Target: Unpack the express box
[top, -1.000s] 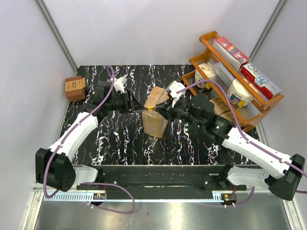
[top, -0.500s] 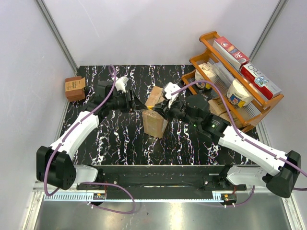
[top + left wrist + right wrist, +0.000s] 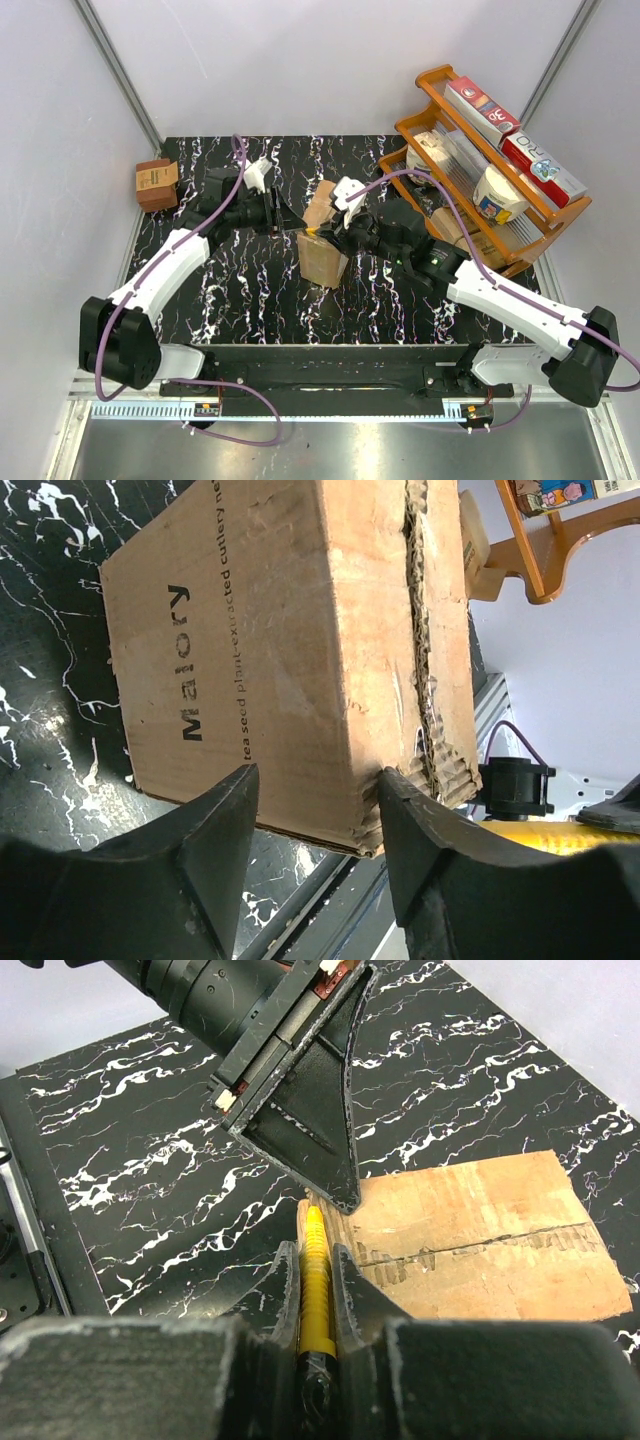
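The express box (image 3: 322, 258) is a brown corrugated carton with dark print on one side (image 3: 280, 650), standing mid-table with its top flaps closed flat. My left gripper (image 3: 291, 222) is open at its upper left corner (image 3: 315, 780). One finger (image 3: 430, 830) touches the frayed top edge; the other lies in front of the printed side. My right gripper (image 3: 326, 232) is shut on a yellow ribbed tool (image 3: 314, 1270). The tool's tip sits at the left edge of the box top (image 3: 480, 1240), just below the left finger (image 3: 310, 1130).
An orange rack (image 3: 480, 180) of packaged goods stands at the back right, close behind the right arm. A small darker brown box (image 3: 157, 183) sits off the table's back left corner. The black marbled table (image 3: 250, 290) spreads around the box.
My right arm has moved down slightly, keeping the yellow tool at the box's top left corner. The left gripper has shifted slightly at the same corner.
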You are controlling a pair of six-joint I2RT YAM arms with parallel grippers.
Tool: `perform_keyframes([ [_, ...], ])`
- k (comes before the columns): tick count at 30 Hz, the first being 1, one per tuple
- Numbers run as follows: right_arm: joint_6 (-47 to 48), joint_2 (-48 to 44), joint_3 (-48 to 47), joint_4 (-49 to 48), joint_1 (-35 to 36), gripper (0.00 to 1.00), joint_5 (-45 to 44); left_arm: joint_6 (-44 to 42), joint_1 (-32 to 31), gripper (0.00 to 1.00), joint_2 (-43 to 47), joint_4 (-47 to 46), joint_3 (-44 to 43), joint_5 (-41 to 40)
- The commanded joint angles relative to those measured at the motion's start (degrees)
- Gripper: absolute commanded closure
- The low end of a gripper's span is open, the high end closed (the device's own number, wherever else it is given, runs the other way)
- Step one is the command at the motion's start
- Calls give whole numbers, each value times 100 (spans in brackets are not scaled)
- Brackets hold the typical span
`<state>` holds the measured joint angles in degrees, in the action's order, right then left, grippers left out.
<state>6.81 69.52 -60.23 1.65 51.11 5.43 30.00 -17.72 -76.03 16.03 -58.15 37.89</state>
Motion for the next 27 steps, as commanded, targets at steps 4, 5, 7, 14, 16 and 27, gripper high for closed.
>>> perform_keyframes([
  [4, 57, 1, 11, 283, 22, 100, -104, -187, -39, 56, -245, -144, -276, 333],
  [5, 49, 1, 20, 335, 22, 100, -112, -213, -48, 59, -263, -118, -293, 385],
  [7, 40, -34, 11, 397, 22, 100, -121, -310, -57, 71, -324, -39, -363, 395],
  [14, 101, -158, 20, 678, 22, 100, -209, -679, -92, 100, -492, 304, -601, 395],
  [16, 119, -193, 46, 757, 22, 100, -253, -732, -100, 100, -500, 383, -671, 403],
  [27, 58, -421, 125, 1083, 22, 100, -359, -785, -118, 100, -448, 409, -759, 280],
])
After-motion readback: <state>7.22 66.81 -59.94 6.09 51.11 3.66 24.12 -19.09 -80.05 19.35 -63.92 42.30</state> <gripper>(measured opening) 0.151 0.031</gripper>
